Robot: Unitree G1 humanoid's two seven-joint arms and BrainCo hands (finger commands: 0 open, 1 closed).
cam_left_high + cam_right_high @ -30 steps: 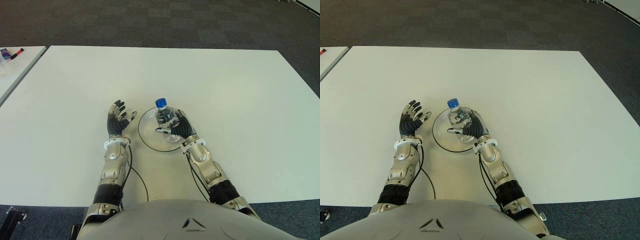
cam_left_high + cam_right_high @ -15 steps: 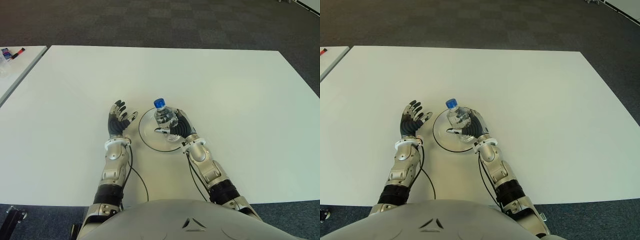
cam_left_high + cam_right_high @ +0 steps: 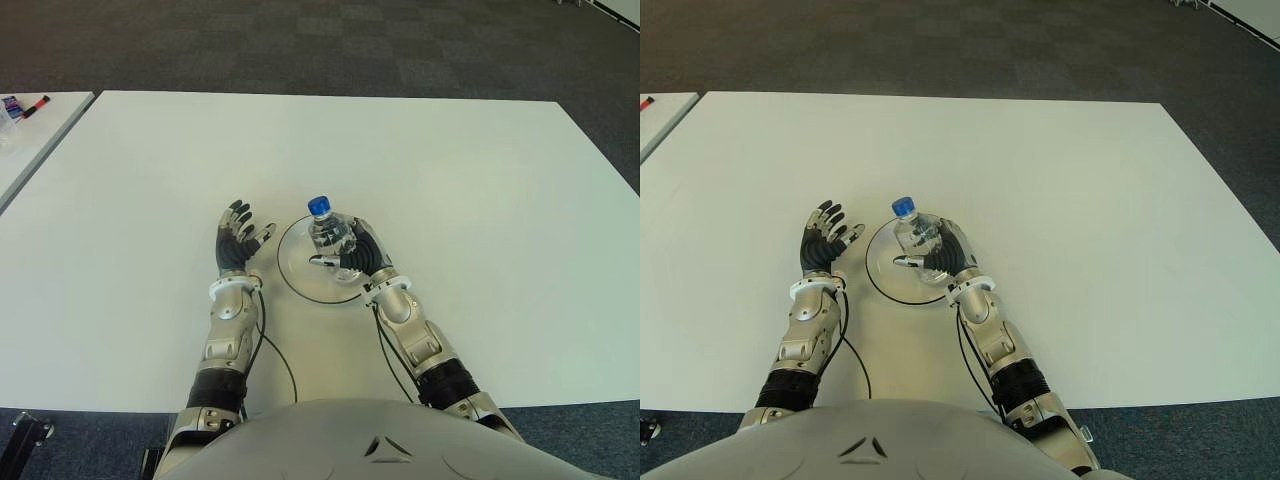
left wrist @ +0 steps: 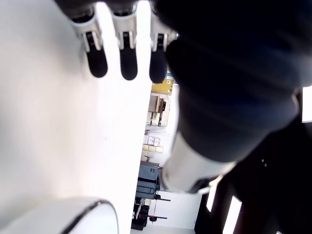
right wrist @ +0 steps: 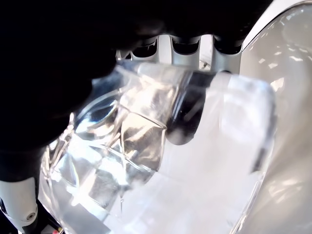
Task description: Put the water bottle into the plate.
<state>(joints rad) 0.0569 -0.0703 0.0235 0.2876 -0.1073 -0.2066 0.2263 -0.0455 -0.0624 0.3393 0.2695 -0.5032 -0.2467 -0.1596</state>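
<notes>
A clear water bottle (image 3: 328, 232) with a blue cap (image 3: 319, 206) is held tilted over the white, dark-rimmed plate (image 3: 294, 264) near the table's front. My right hand (image 3: 348, 256) is shut on the bottle's body from the right side; the right wrist view shows the clear ribbed bottle (image 5: 146, 146) filling the palm with fingers (image 5: 187, 48) curled behind it. The bottle's base shows below the thumb. My left hand (image 3: 237, 243) shows just left of the plate, fingers (image 4: 114, 58) spread and holding nothing.
The white table (image 3: 450, 180) spreads wide to the back and both sides. A second white table (image 3: 30, 130) at the far left holds markers (image 3: 25, 105). Dark carpet (image 3: 350, 40) lies beyond. A black cable (image 3: 270, 350) runs beside my left forearm.
The bottle, held in my right hand, has barely moved. My left hand has barely moved.
</notes>
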